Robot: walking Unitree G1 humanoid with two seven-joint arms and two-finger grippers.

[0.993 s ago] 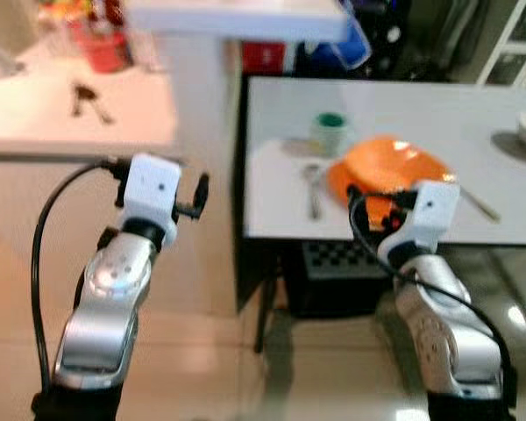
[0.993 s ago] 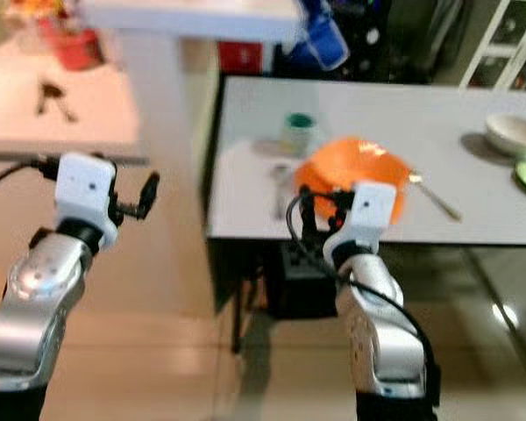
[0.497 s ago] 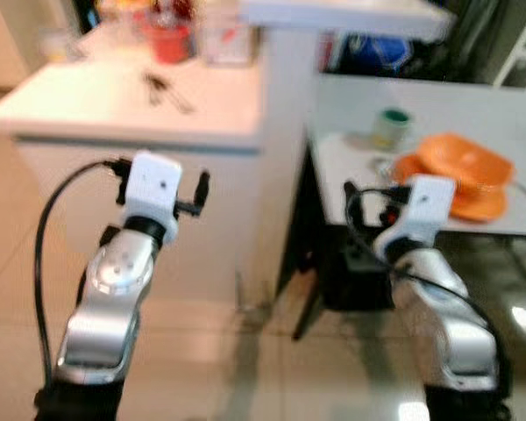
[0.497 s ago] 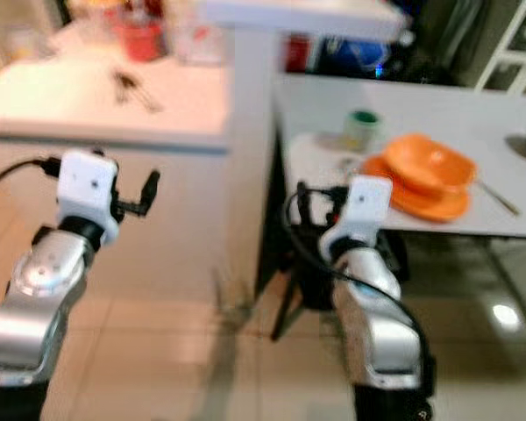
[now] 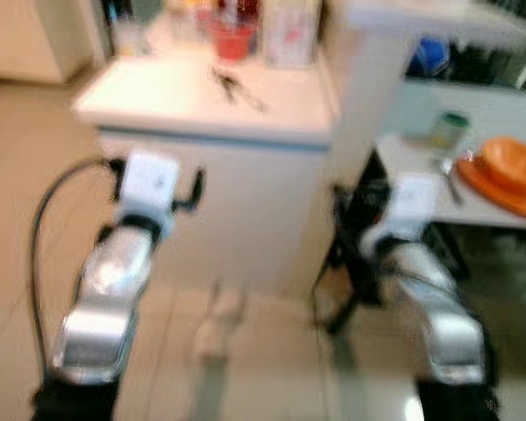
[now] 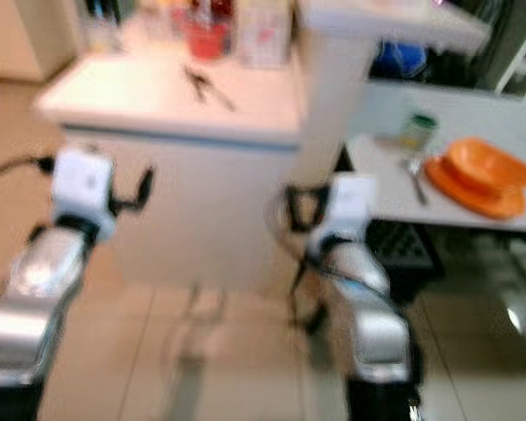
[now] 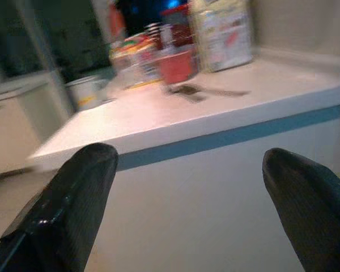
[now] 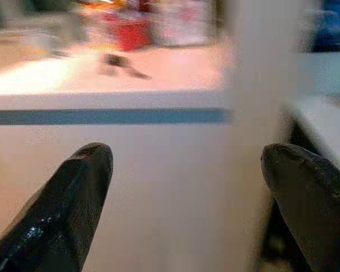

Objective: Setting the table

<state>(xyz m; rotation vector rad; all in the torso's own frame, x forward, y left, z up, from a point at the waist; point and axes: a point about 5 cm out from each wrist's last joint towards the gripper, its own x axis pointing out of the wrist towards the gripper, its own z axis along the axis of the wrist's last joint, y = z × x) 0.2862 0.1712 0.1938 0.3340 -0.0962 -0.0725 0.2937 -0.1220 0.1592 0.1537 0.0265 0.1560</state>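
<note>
An orange bowl on an orange plate (image 6: 478,175) sits on the grey table (image 6: 473,114) at the far right, with a green-rimmed cup (image 6: 416,132) and a spoon (image 6: 415,175) beside it. Both arms are held up in front of me, away from the table. My left gripper (image 7: 187,158) is open and faces the white counter (image 7: 175,113), nothing between its fingers. My right gripper (image 8: 187,153) is open too, empty, facing the counter's front and the white pillar (image 8: 260,85). The picture is blurred.
The white counter (image 6: 140,88) with a blue strip under its edge stands straight ahead. On it are a red cup (image 6: 203,39), a white carton (image 6: 263,31) and a small dark object (image 6: 202,86). Beige tiled floor (image 6: 202,351) lies below.
The whole view has swung left: the table with the orange dishes has slid to the right edge and the counter now fills the middle. Both arms keep their pose.
</note>
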